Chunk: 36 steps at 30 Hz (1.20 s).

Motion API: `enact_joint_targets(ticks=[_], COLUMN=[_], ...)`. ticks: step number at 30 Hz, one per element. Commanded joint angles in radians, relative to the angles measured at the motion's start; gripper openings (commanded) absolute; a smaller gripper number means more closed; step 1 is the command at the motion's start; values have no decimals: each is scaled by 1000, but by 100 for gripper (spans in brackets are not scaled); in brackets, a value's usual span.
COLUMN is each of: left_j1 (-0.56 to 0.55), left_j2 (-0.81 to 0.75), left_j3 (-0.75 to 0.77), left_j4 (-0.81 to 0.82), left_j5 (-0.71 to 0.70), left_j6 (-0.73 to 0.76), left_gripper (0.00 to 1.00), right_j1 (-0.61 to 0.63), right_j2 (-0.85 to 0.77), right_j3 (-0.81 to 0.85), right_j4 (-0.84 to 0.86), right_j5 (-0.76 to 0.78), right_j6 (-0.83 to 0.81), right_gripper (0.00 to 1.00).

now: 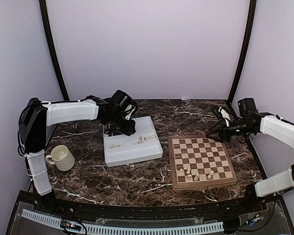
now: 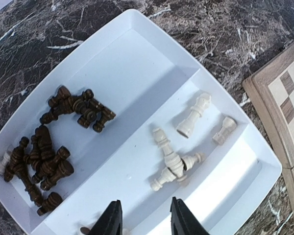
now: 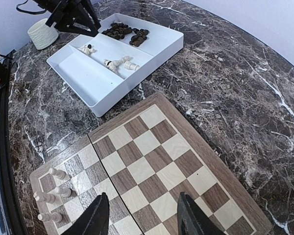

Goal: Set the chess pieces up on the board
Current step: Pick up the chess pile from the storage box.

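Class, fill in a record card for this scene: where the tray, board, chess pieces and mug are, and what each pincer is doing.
Tray: white, divided, left of the board on the marble table
Dark pieces: heaped, lying in an outer tray compartment
White pieces in tray: a few, lying in the middle compartment
Board: a few white pieces standing near its front edge
Mug: cream, left of the tray
Left pincer: open, empty, above the tray
Right pincer: open, empty, by the board's far edge
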Motion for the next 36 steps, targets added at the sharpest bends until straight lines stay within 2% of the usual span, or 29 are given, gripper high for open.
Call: enact_joint_targets(ticks=[1, 7, 16, 27, 32, 36], left_j1=[17, 16, 15, -19, -23, -24], left_j2=[76, 181, 238, 324, 346, 345], left_j3=[103, 177, 174, 249, 266, 262], left_j4=[-13, -13, -23, -114, -205, -256], left_j5=[87, 115, 195, 134, 39, 17], left_j6=[-62, -130, -152, -170, -193, -196], left_gripper=[37, 38, 38, 38, 32, 20], right_j1=[16, 19, 23, 29, 30, 31], right_j2=[10, 13, 24, 23, 20, 19], right_j3=[19, 20, 22, 24, 23, 24], right_j4=[-12, -14, -16, -18, -19, -19], right_j5=[16, 22, 25, 30, 27, 26], right_j6=[-18, -21, -27, -29, -27, -27], right_gripper=[48, 48, 48, 48, 48, 48])
